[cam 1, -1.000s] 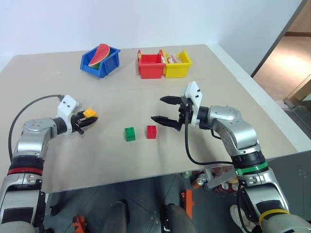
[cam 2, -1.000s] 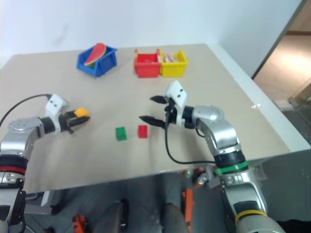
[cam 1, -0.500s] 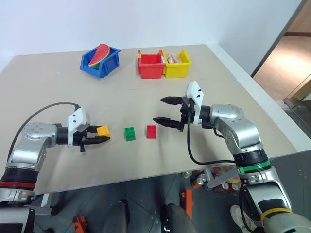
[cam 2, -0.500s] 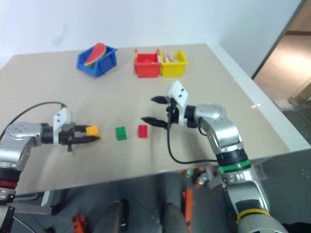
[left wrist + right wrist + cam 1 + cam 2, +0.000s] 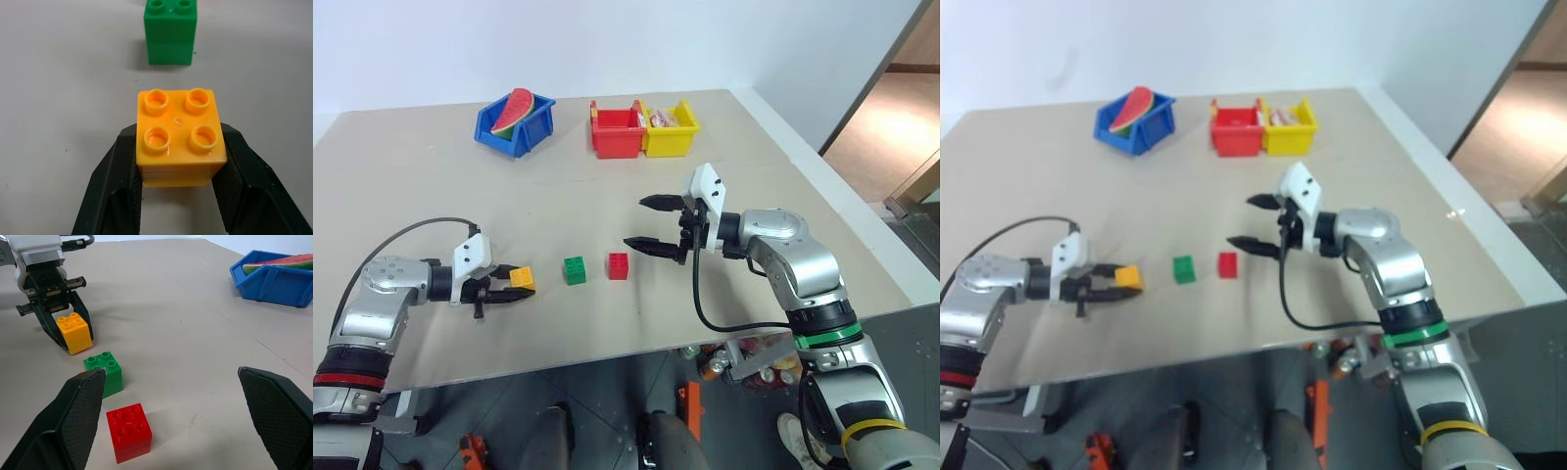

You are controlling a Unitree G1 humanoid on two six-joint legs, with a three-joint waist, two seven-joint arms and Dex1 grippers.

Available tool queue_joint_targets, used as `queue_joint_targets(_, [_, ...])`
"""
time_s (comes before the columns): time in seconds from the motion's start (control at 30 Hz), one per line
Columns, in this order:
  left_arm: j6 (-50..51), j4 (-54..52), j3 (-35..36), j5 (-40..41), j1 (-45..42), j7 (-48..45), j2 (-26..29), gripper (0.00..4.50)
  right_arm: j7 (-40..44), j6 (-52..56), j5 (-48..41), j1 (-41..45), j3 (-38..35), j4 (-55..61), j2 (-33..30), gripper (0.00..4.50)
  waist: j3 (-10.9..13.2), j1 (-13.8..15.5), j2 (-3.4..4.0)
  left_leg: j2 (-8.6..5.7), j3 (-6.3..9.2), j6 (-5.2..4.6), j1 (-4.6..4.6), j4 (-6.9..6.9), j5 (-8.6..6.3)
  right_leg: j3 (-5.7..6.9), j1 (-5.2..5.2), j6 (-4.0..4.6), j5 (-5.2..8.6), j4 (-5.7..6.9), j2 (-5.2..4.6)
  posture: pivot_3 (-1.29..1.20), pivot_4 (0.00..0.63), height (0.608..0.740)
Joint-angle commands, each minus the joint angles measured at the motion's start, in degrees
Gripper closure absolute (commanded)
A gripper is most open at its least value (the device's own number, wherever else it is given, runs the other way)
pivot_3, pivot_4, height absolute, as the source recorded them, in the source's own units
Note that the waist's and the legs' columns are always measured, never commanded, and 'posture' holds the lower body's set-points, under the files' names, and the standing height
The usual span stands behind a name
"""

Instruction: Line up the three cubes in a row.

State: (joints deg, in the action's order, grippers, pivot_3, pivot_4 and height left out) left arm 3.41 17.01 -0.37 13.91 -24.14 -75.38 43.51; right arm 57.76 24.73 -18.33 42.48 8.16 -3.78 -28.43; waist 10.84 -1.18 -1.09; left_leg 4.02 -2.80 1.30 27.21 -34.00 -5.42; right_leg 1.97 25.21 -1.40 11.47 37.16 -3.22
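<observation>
Gripping the yellow-orange cube (image 5: 178, 137) just left of the green cube (image 5: 574, 269) and red cube (image 5: 618, 265), the left gripper (image 5: 514, 289) is hiding its sides, the right gripper (image 5: 651, 224) is hovering wide, and the blue bin (image 5: 532, 128) is holding a watermelon slice (image 5: 513, 110).

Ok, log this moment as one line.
left gripper: shut on yellow-orange cube, at table | green cube, red cube: side by side | right gripper: open, empty

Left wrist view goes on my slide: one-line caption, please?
Left gripper shut on the yellow-orange cube, studs up, with the green cube ahead on the table.
</observation>
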Motion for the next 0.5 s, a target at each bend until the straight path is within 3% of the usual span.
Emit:
queue_joint_targets(0.03, [-1.52, 0.10, 0.10, -0.15, -0.42, 0.31, -0.08, 3.17, 0.49, -0.21, -0.59, 0.31, -1.13, 1.91, -0.60, 0.00, 0.00, 0.00, 0.00, 0.00, 0.00, 0.00, 0.00, 0.00, 0.00, 0.00, 0.00, 0.00, 0.00, 0.00, 0.00, 0.00, 0.150, 0.740])
queue_joint_targets(0.5, [-3.14, 3.52, -0.78, -0.73, -3.63, 0.30, -1.79, 3.17, 0.35, -0.22, -0.53, -0.10, -1.11, 2.41, -0.21, 0.00, 0.00, 0.08, 0.00, -0.01, -0.03, 0.00, 0.00, -0.01, 0.00, 0.01, -0.02, -0.03, -0.02, 0.00, -0.04, 0.00, 0.150, 0.740])
